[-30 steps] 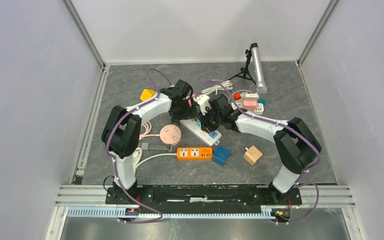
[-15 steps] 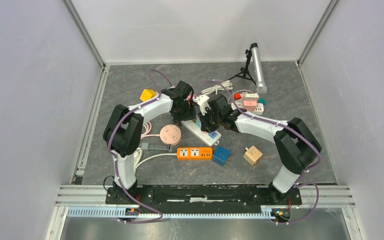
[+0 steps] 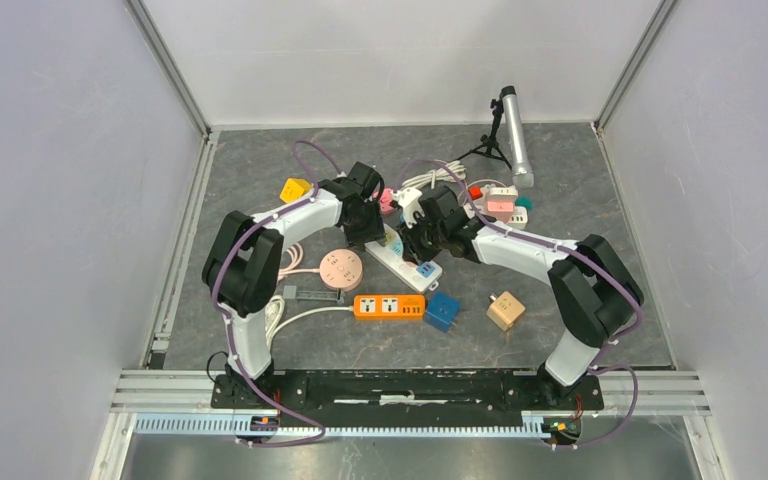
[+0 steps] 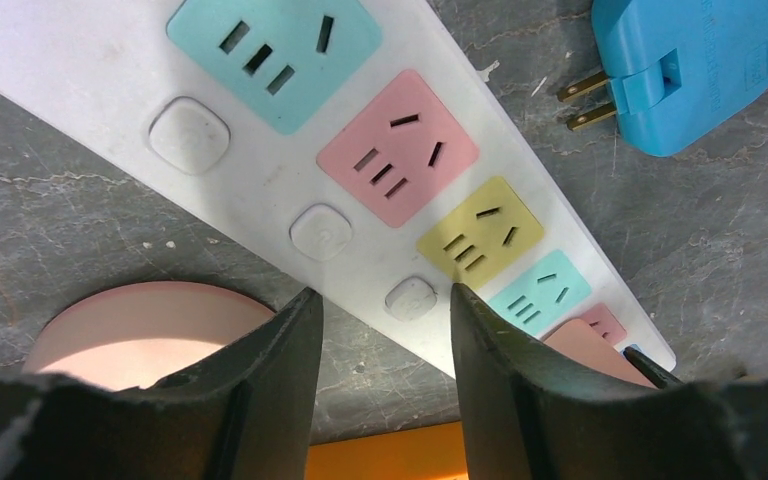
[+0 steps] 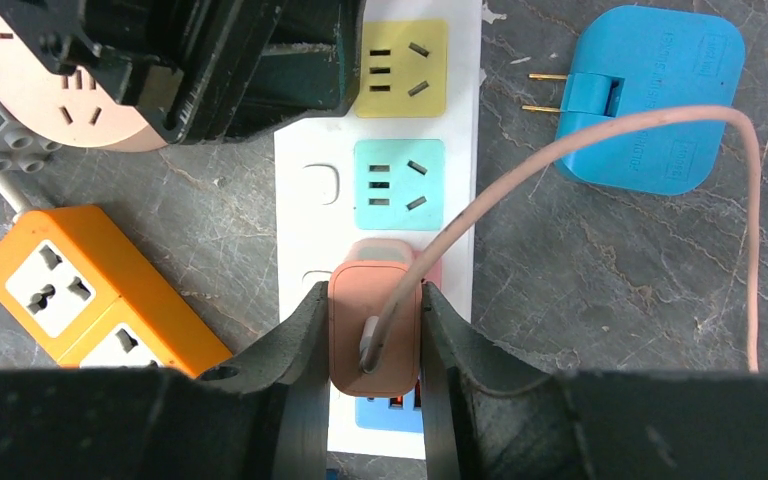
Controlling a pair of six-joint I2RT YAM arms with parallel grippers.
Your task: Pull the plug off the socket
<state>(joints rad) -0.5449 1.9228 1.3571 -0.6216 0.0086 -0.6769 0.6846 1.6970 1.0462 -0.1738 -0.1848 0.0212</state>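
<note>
Only at bottom centre of the right wrist view is the pink plug [image 5: 400,300] seen pinched by the right gripper [image 5: 373,312] (left gripper [image 4: 382,305] spread over the white strip [image 4: 250,185]).

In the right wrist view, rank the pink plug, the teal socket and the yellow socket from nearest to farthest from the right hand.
1. pink plug: gripped between the fingers of the right hand, at the bottom centre.
2. teal socket: just above the plug on the white strip, empty.
3. yellow socket: farthest, at the top edge of the view.
</note>
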